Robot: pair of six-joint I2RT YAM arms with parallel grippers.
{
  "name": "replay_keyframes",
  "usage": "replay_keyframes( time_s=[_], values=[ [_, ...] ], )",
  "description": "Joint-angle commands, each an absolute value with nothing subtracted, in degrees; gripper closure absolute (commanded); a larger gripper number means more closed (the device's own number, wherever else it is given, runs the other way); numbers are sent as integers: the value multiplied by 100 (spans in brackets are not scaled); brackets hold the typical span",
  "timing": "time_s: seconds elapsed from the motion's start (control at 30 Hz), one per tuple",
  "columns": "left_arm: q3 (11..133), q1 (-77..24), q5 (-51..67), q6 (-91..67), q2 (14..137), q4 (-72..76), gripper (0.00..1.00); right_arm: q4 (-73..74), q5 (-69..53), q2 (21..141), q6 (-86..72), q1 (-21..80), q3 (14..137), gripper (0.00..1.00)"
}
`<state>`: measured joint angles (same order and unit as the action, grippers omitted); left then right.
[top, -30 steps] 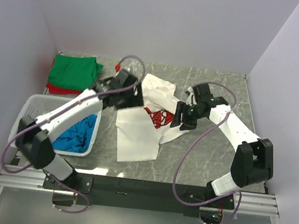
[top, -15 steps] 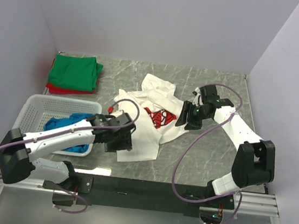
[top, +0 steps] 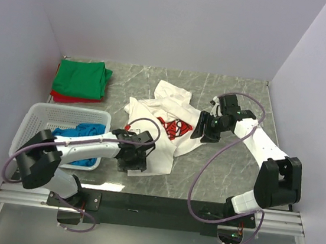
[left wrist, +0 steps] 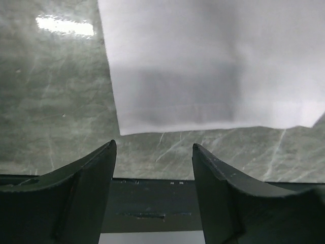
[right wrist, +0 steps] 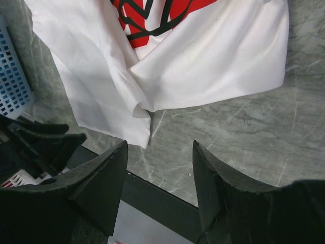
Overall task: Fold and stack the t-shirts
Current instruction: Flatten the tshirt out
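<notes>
The white t-shirt with its red logo lies crumpled mid-table. Its plain hem shows in the left wrist view and its logo end in the right wrist view. My left gripper hovers over the shirt's near-left corner, open, with nothing between its fingers. At the shirt's right edge my right gripper is open and empty above bare marble. A green t-shirt lies folded on a red one at the far left. The blue t-shirt sits in the basket.
The white lattice basket stands at the near left, beside the left arm; its wall shows in the right wrist view. Side walls close in the table. The dark front rail runs just past the left fingertips.
The left arm swung from the shirt's far-left part to its near-left corner, and its jaws narrowed a little. The shirt's left side now lies spread. The right gripper shifted slightly right.
</notes>
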<state>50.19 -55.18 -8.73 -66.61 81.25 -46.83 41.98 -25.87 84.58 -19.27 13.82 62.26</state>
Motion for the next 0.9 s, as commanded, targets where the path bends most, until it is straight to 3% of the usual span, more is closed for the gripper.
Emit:
replay_keyframes(
  time_s=[0.0, 0.5, 0.87],
  values=[
    [5036, -5590, -861, -6495, 8410, -4359, 35, 4052, -2646, 8121, -1978, 1362, 6170, 39],
    [5177, -5748, -1432, -6556, 8886, -4614, 40, 4052, -2707, 8033, -1960, 1362, 6126, 40],
    [4870, -5757, -1187, -6618, 9070, -4219, 40, 4113, -2716, 8060, -1934, 1354, 6205, 40]
  ],
)
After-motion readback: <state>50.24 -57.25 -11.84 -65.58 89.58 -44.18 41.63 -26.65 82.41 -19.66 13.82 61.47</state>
